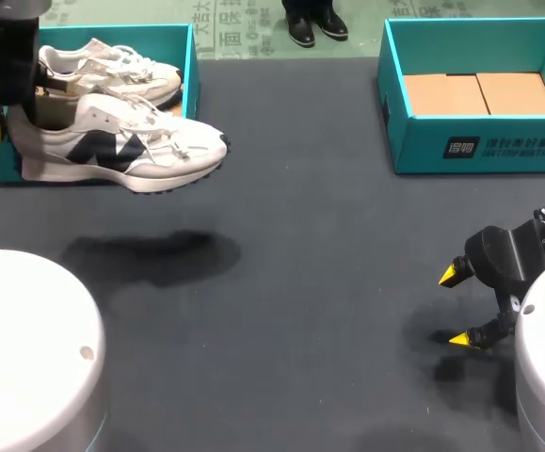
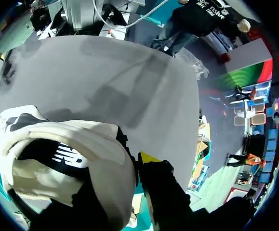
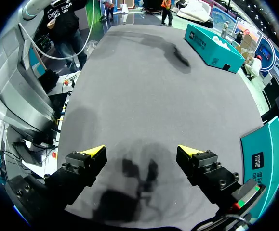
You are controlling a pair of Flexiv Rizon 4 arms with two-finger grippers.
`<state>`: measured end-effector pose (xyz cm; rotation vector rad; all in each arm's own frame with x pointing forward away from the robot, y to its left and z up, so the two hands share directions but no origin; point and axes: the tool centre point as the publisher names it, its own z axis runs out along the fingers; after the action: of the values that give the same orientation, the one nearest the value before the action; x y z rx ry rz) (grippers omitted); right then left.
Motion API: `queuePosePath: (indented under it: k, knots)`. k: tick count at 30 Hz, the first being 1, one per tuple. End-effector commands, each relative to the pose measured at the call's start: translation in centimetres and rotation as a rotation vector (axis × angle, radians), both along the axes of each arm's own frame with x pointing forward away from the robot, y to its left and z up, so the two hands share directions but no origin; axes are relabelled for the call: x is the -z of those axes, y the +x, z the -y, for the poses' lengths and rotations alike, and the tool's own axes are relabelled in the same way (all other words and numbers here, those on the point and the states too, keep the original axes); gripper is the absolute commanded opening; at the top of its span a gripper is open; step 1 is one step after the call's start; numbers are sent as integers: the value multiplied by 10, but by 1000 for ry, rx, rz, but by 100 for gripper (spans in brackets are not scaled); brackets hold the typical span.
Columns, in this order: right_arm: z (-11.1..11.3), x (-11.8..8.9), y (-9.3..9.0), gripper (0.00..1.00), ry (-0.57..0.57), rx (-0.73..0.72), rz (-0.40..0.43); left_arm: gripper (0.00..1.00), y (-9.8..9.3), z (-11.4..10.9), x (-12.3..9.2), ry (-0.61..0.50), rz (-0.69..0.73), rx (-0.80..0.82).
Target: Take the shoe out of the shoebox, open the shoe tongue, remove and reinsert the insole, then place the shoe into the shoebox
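Comes in high at the far left, left gripper clamped across the heel of the shoe, holding it in the air — one yellow fingertip showing beside the heel. Sits low at the near right, right gripper spread wide — yellow tips well apart.

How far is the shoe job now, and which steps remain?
Done: the shoe is out of the shoebox, in the air.
In hand: the left end effector grips its heel; the right end effector is open and empty.
Left: opening the tongue, insole out and in, returning the shoe.
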<state>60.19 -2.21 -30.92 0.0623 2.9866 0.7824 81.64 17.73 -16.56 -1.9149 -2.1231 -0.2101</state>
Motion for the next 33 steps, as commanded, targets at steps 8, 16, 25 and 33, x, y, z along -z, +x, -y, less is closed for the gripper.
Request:
queuePosePath:
  k: [8, 16, 25, 33]
  knots:
    - [0, -1, -3, 100, -1, 2, 3, 0, -40, 30, 16, 18, 10, 74]
    - [0, -1, -3, 100, -1, 2, 3, 0, -82, 74, 35, 29, 24, 121]
    - [0, -1, -3, 100, -1, 2, 3, 0, -126, 123, 71, 16, -1, 172]
    - [0, -1, -3, 100, -1, 2, 3, 0, -137, 141, 85, -3, -53, 179]
